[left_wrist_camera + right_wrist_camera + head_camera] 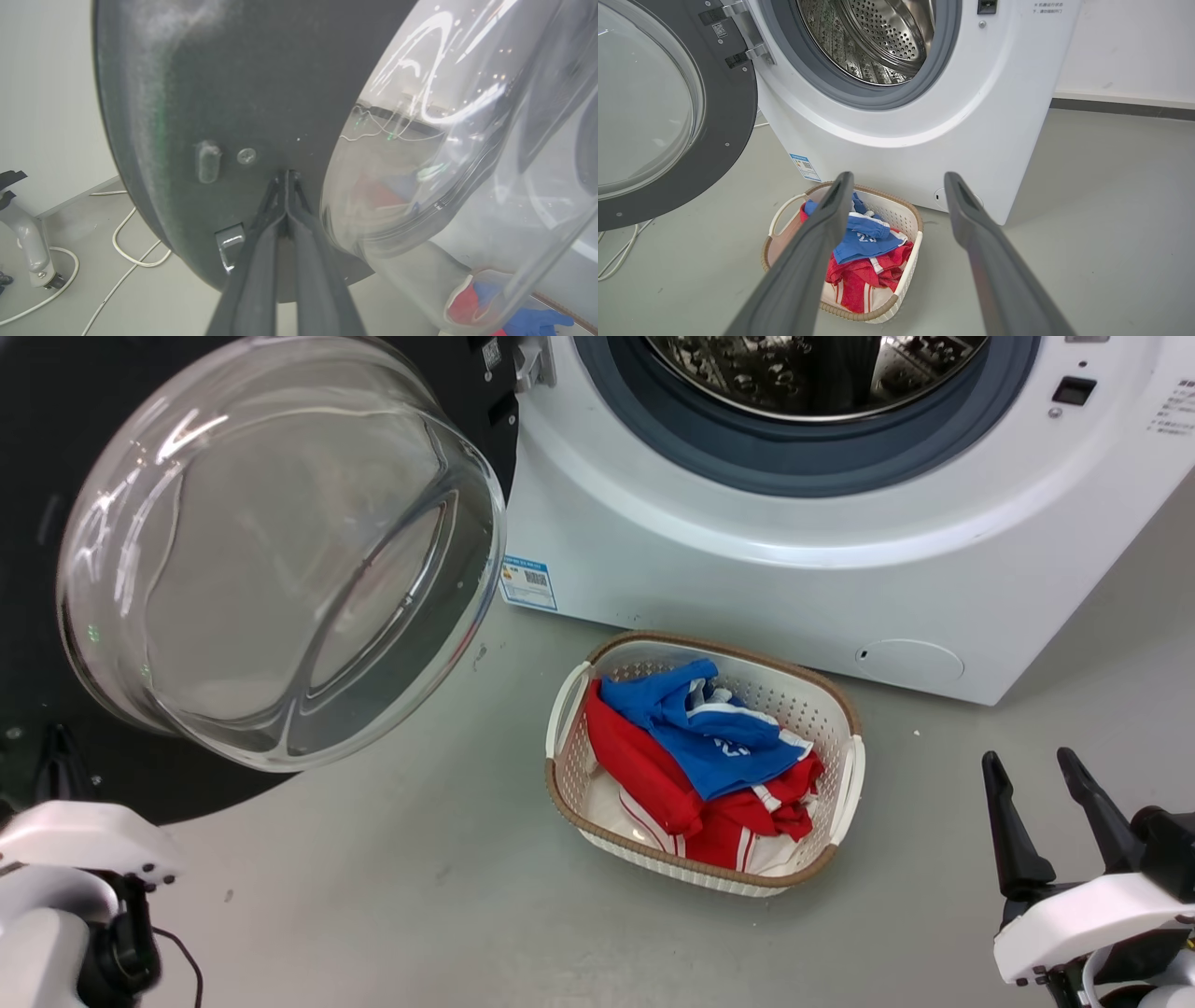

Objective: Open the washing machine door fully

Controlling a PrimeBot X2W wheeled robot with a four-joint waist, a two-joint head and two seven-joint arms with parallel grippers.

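Washing machine door (280, 551) — black disc (bulging clear glass) — open.

The washing machine door (280, 551) hangs open left of the washing machine (747, 569), a basket (845, 784) of clothes (700, 747) lies nearer, and the right gripper (1027, 761), fingers apart, sits near right.

The left gripper (286, 176) is held with its fingers pressed flat together. The right gripper (1027, 761) is kept low at the right, fingers spread apart, tips raised.
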